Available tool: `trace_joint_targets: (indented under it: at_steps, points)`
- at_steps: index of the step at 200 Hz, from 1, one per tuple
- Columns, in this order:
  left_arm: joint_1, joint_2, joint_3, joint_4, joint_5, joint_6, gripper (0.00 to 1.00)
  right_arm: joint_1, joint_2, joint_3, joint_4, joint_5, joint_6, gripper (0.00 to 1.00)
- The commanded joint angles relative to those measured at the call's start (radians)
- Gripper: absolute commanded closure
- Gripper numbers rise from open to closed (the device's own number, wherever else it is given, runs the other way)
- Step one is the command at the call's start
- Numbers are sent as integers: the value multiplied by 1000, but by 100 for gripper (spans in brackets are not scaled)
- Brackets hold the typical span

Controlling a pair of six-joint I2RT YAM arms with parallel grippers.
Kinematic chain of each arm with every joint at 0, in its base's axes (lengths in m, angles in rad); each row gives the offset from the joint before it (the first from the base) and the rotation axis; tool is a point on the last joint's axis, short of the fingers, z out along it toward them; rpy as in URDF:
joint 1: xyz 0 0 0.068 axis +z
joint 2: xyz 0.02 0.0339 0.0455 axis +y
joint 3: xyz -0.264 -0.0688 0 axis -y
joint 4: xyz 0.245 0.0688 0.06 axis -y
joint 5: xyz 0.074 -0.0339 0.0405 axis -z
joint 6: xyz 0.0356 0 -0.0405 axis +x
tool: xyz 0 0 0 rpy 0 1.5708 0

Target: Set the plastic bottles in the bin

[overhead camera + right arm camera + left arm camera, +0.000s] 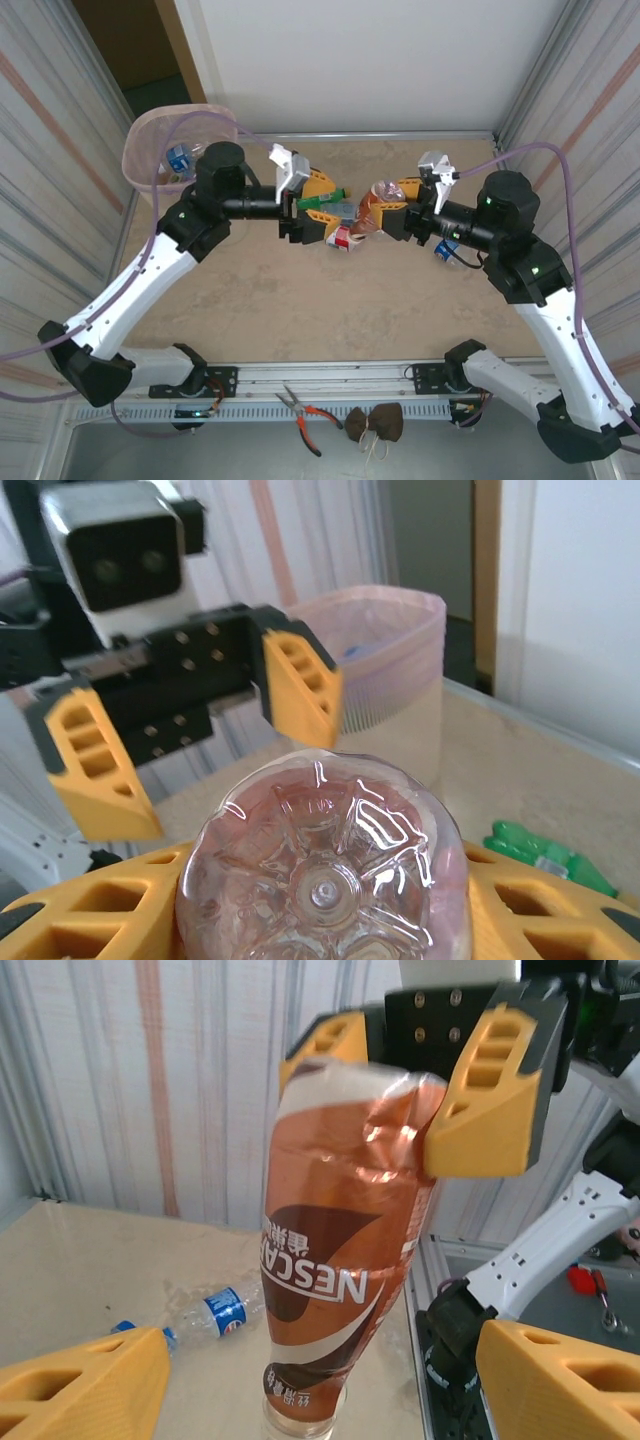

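A plastic bottle with a brown Nescafe label (340, 1260) hangs in mid-air between both grippers. My right gripper (320, 905) is shut on its base end (325, 880); its orange fingers (490, 1100) pinch the bottle's far end in the left wrist view. My left gripper (322, 1365) is open, its fingers (80, 1385) wide on either side of the neck and clear of it. From above, the left gripper (325, 207) and the right gripper (392, 203) face each other with the bottle (372, 208) between them. The pink bin (150, 150) stands at the back left.
A blue-labelled bottle (180, 158) lies inside the bin. A green bottle (322, 203) lies on the table under the left gripper, and another blue-labelled bottle (447, 250) lies by the right arm. Pliers (305, 415) rest on the front rail.
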Motion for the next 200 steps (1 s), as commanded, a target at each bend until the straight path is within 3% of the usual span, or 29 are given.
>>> trace_joint_targets:
  at_steps: [1,94,200]
  points:
    - [-31,30,60,-73,-12,78,19,6,-22,14,81,-101,41,50]
    - [-150,130,200,-196,27,199,23,22,-32,30,115,-147,74,51]
    - [-171,148,230,-197,2,209,34,26,-36,26,104,-151,72,51]
